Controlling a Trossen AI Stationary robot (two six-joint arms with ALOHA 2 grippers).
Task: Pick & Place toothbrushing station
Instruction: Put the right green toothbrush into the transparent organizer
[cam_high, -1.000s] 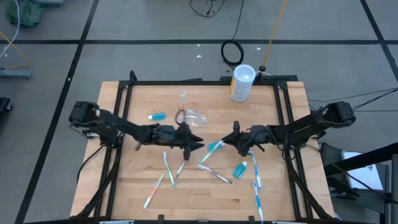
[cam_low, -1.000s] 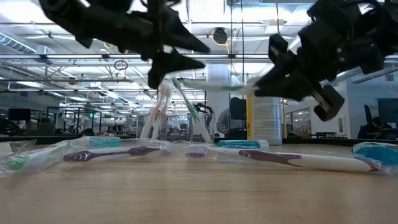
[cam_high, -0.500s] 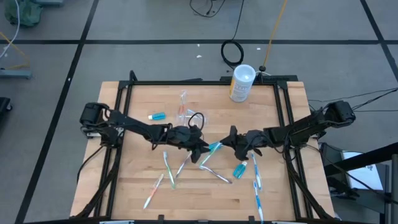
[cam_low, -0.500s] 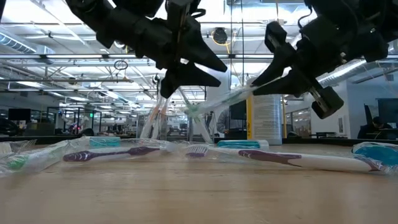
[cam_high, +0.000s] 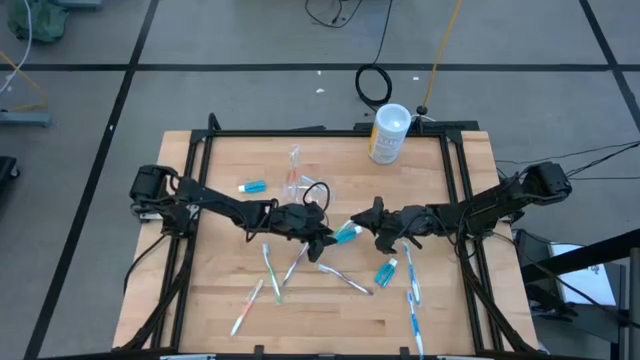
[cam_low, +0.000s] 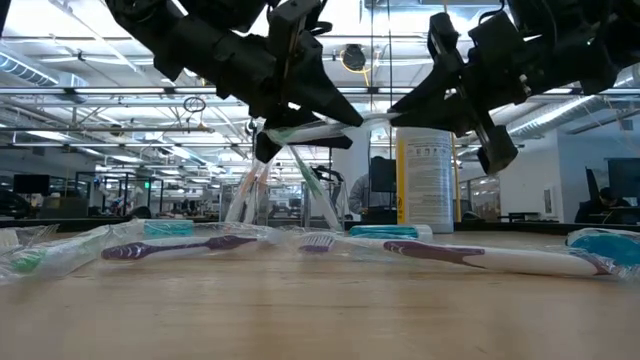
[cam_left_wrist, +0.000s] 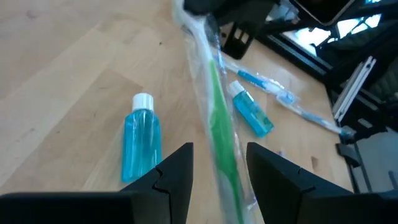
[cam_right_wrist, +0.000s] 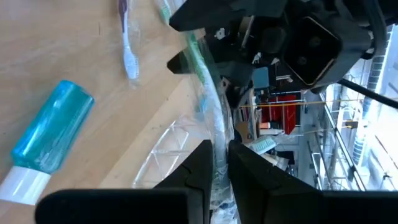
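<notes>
Above the table (cam_high: 220, 305) middle, the right gripper (cam_high: 374, 222) jaws pinch a wrapped green toothbrush (cam_left_wrist: 221, 134); the left gripper (cam_high: 322, 236) jaws straddle its other end, open. The low view shows it lifted clear of the toothbrushes lying below; bare wood lies toward the white canister (cam_high: 388, 134).

The high view looks straight down on the whole counter (cam_high: 220, 290); the low view looks level across it. 2 wrist views sit close, sharing the wrapped toothbrush (cam_left_wrist: 219, 134).
</notes>
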